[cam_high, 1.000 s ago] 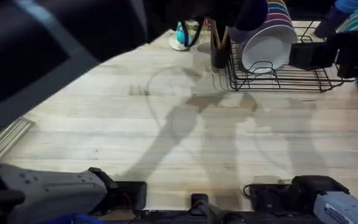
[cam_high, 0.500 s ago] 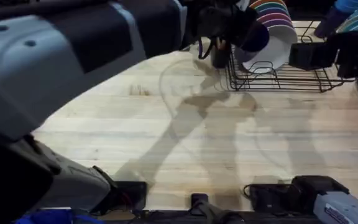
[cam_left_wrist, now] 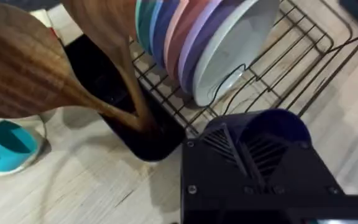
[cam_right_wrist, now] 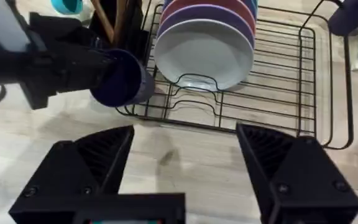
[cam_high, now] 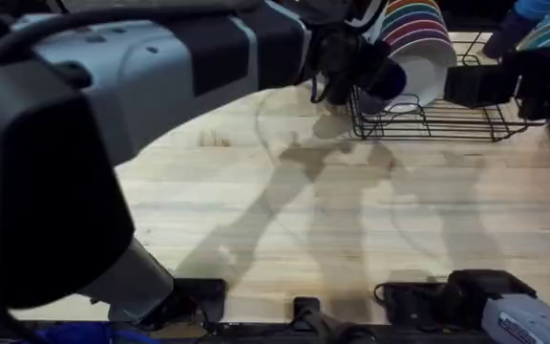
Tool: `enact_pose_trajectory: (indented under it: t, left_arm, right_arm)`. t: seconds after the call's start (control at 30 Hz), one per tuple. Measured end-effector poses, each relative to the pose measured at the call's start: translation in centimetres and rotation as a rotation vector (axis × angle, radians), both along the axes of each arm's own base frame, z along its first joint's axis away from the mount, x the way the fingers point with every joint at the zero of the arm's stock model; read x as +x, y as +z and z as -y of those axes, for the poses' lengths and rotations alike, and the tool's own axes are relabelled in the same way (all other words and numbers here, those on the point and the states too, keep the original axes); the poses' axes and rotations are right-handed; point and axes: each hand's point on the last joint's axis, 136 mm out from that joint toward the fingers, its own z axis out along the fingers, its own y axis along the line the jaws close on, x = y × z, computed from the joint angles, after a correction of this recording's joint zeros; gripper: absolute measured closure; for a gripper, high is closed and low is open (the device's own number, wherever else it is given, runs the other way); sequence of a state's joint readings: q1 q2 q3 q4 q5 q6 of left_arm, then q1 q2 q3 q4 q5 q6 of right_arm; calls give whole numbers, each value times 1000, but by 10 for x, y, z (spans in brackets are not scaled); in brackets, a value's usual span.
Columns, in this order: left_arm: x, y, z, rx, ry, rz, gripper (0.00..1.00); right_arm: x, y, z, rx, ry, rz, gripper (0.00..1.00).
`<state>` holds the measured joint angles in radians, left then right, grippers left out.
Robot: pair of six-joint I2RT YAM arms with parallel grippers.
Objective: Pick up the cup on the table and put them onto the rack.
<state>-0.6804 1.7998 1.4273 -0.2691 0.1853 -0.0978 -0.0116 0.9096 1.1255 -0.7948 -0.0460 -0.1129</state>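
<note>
**Cup at the rack's near-left corner, carried by the left arm**

While the left gripper holds the cup tilted, mouth up, note the relation your next move turns on: the cup's long axis runs more upright than level, mouth facing up, over the rack edge. You have the cup pinched between the left fingers, off the table, hanging just at the rack's near-left corner, beside the white plate. The left arm is plainly nearer; the right gripper sits over the rack's right end, jaws spread wide, holding nothing.

Materials, quick: cup is smooth dark navy, handleless, slightly tapered, likely hard plastic. Rack is thin black wire with upright loops, so a tipped cup could snag or roll between the wires. Plates are glossy, stacked on edge, multicoloured plus the white one. The dark holder with wooden spoons stands just beside the rack's left end, near the cup; mind it. Table is pale grained planks.
</note>
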Motion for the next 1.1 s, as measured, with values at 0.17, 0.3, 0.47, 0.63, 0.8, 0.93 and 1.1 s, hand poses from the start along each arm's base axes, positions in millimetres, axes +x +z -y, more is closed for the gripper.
enact_pose_trajectory:
  t: [0.17, 0.3, 0.47, 0.63, 0.8, 0.93, 1.1]
  left_arm:
    - [3, -9, 3, 0, 1, -8, 960]
    - [5, -17, 5, 2, 6, -22, 960]
    - [8, -26, 7, 2, 12, -35, 960]
    - [11, -27, 10, -15, 23, -36, 960]
    - [12, -35, 10, -9, 27, -52, 959]
    - [11, -48, 12, 0, 28, -82, 960]
    - [9, -51, 14, -2, 32, -99, 960]
  right_arm:
    - [0, 0, 0, 0, 0, 0, 8]
    - [0, 0, 0, 0, 0, 0, 8]
    - [0, 0, 0, 0, 0, 0, 8]
    - [0, 0, 0, 0, 0, 0, 8]
    - [0, 0, 0, 0, 0, 0, 8]
    - [0, 0, 0, 0, 0, 0, 8]
    - [0, 0, 0, 0, 0, 0, 8]
